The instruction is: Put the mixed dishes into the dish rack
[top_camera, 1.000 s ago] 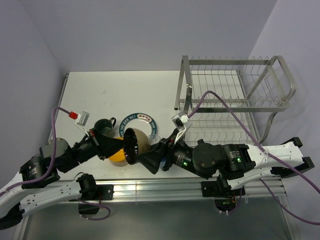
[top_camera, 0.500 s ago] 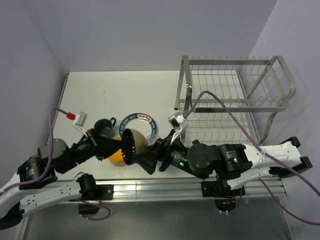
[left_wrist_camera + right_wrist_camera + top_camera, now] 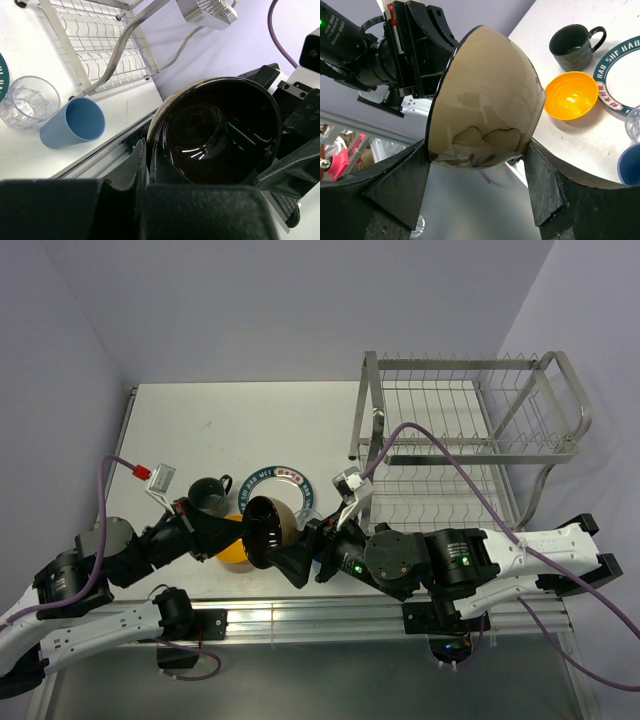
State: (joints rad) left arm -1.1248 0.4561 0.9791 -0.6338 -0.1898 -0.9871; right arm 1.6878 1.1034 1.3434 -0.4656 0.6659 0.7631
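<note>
A: What's changed in the last sec?

B: Our right arm slid left, twd the beige bowl (image 3: 270,528). The right gripper (image 3: 475,150) now has its fingers (image 3: 395,190) spread wide, one on each side of the bowl's underside. A sec ago it sat further back. The spread itself hasn't altered.

A: Touching yet?

B: Can't tell. On the wrist cam the pads look v. close, maybe in contact, but we see no squeeze.

A: And the left?

B: The left gripper (image 3: 145,165) is pinched tight on the rim, same as before. It holds the bowl up off the table (image 3: 250,420), tipped on its side, btwn the two arms near the front edge.

A: So we're mid-handover.

B: Looks so. The dish rack (image 3: 470,430) is at far right, well apart from the bowl, so we reckon the right arm has to carry it over. Next the right should close, and only then should the left let go. Otherwise we drop it.

A: Other dishes?

B: All on the table, none racked as far as we see:
- small orange bowl (image 3: 232,553), just beside the lifted one
- dark mug (image 3: 207,492)
- white plate (image 3: 280,476)
- light blue tumbler (image 3: 75,122) next to the clear glass (image 3: 25,100)

A: So early days.

B: Yep, first dish hasn't got there yet.
</note>
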